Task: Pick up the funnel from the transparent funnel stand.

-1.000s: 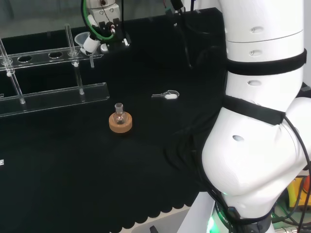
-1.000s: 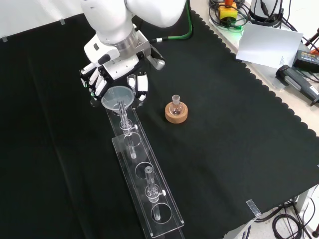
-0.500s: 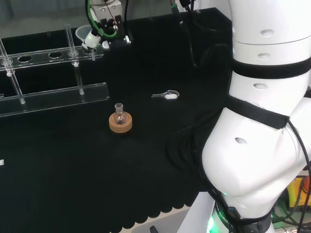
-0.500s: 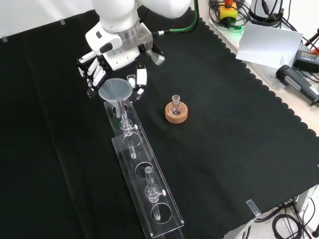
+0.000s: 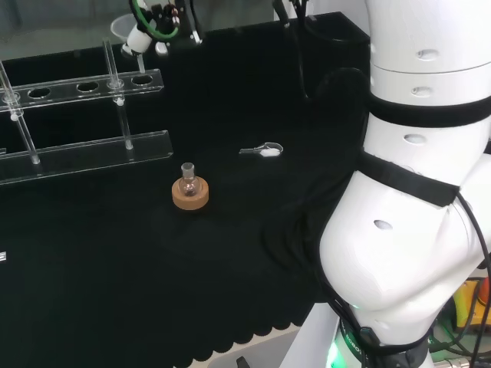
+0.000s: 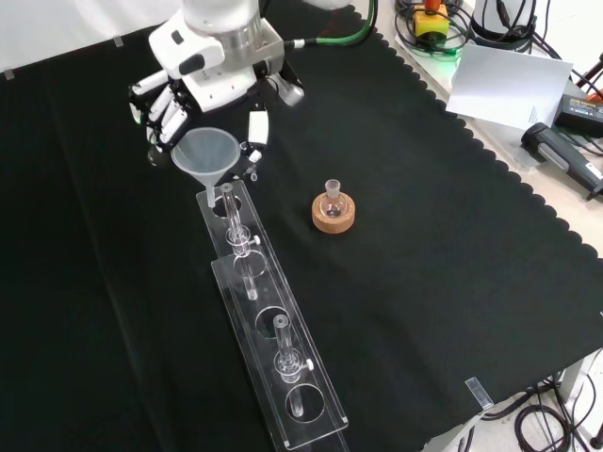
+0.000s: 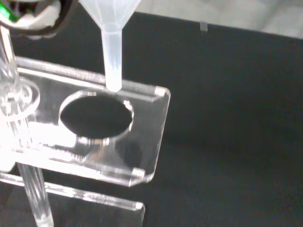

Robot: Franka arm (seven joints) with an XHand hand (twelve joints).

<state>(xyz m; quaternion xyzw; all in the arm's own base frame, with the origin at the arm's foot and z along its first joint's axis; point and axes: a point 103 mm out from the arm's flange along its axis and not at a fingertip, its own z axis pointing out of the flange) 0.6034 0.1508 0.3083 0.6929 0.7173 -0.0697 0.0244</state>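
Note:
The clear funnel [image 6: 203, 155] hangs above the far end of the transparent funnel stand [image 6: 268, 320], with the hand [image 6: 203, 89] shut on it. In the head view the funnel [image 5: 123, 31] is at the top left, held by the hand [image 5: 157, 19] above the stand [image 5: 84, 88]. The wrist view shows the funnel's stem [image 7: 112, 56] with its tip just over the rim of the stand's end hole [image 7: 97, 116], outside the hole.
A small round flask on a cork ring [image 6: 334, 211] stands to the right of the stand in the front view. A small spoon with white powder [image 5: 262, 150] lies on the cloth. Papers and devices [image 6: 513, 80] sit past the cloth's scalloped edge.
The hand has lifted the funnel upward, drawing its stem out of the stand's end hole. The stand and the flask have not moved.

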